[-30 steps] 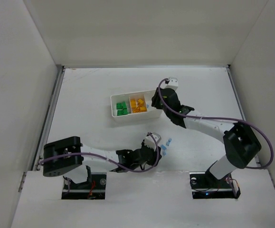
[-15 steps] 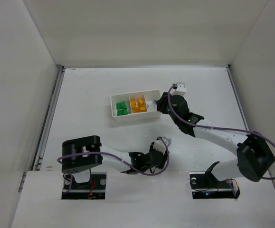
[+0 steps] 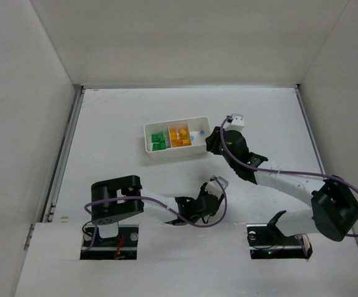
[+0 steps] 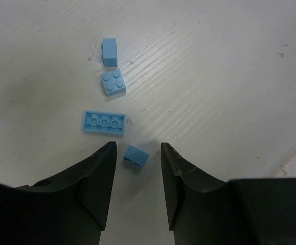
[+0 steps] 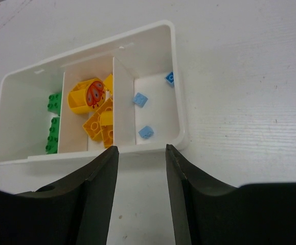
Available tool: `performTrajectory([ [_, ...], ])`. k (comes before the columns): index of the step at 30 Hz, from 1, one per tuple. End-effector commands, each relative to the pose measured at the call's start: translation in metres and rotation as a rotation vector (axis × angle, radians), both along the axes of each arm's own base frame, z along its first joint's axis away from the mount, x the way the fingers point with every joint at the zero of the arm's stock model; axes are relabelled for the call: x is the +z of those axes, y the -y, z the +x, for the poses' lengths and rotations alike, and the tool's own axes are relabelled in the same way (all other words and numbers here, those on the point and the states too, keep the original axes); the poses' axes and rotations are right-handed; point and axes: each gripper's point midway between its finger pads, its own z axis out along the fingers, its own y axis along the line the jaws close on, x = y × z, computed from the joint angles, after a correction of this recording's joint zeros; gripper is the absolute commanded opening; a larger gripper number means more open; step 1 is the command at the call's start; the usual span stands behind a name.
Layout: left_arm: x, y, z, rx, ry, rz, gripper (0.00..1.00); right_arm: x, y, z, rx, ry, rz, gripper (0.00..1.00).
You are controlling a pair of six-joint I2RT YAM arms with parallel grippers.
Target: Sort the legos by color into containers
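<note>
White tray (image 5: 142, 48), far-centre on the bench (image 4: 214, 76), holds green bricks (image 5: 52, 120), yellow-orange bricks (image 5: 97, 115) and three pale blue bricks (image 5: 140, 99), one colour per compartment. Four loose blue bricks (image 4: 104, 122) lie nearer; left fingers (image 4: 99, 184) stand apart around one, right fingers (image 5: 94, 199) apart, empty, before the tray.

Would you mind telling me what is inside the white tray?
In the white tray, green bricks sit in the left compartment, yellow-orange bricks in the middle, three pale blue bricks in the right. The near wall hides part of each floor.
</note>
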Motion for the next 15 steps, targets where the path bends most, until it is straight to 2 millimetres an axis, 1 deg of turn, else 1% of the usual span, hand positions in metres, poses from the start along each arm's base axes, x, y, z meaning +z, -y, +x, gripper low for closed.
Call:
performTrajectory([
  [1, 0.003, 0.003, 0.009, 0.014, 0.035, 0.012, 0.35, 0.018, -0.006, 0.000, 0.006, 0.052, 0.061, 0.48],
  [5, 0.003, 0.002, 0.006, 0.002, 0.040, 0.022, 0.22, 0.017, -0.002, -0.004, 0.001, 0.050, 0.070, 0.48],
  [9, 0.007, -0.004, 0.004, -0.005, 0.043, 0.033, 0.16, 0.016, 0.004, -0.011, 0.001, 0.055, 0.073, 0.48],
  [12, 0.026, -0.009, 0.006, 0.003, 0.050, -0.007, 0.15, 0.012, 0.014, -0.016, -0.018, 0.049, 0.081, 0.48],
  [15, 0.059, -0.016, 0.018, 0.033, 0.061, -0.089, 0.15, 0.003, 0.024, -0.023, -0.040, 0.035, 0.093, 0.48],
])
